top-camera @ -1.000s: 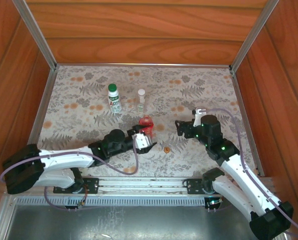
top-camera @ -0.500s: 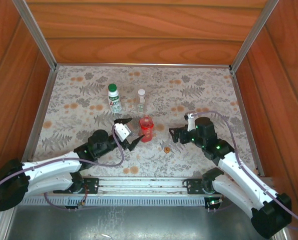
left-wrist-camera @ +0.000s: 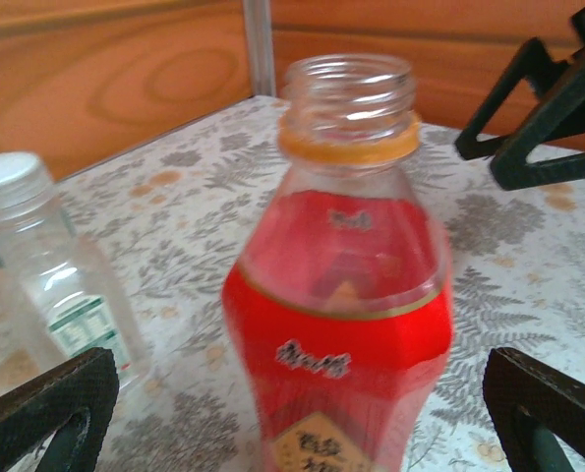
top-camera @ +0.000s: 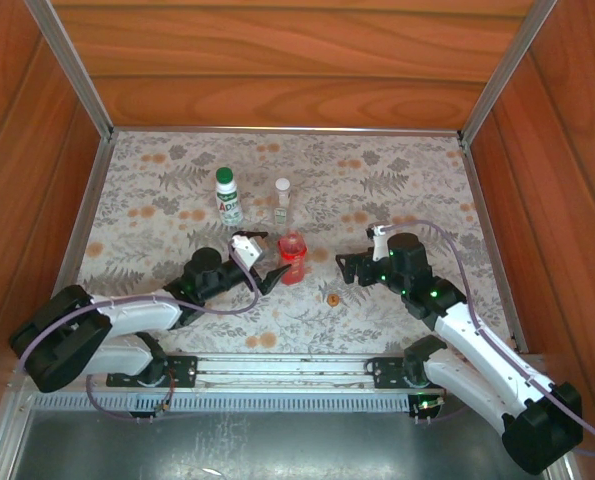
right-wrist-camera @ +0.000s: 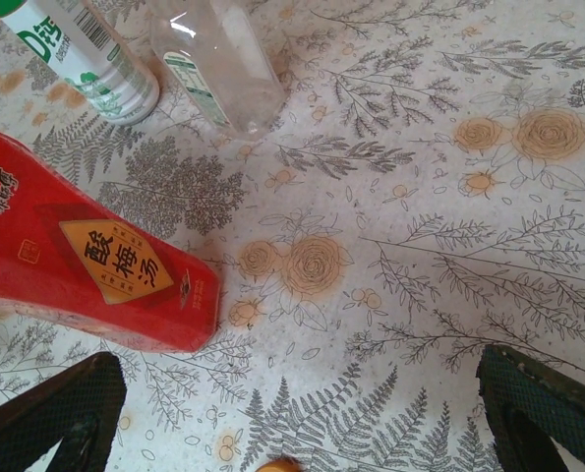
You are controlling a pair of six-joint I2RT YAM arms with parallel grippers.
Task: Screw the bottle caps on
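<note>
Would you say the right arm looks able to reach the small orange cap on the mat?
Probably yes: the orange cap lies on bare mat close beside the open right gripper, nothing between them, and the red bottle stands clear to one side.

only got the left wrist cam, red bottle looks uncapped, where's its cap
Observer: An orange cap lies on the mat, nearer the arm bases than the red bottle, toward the right arm.
Operator: is the right tool on it
Observer: No. The right tool is open, close to the cap but not touching it.
Operator: third bottle capped?
Observer: Yes. The white bottle at the back left wears a green cap.
</note>
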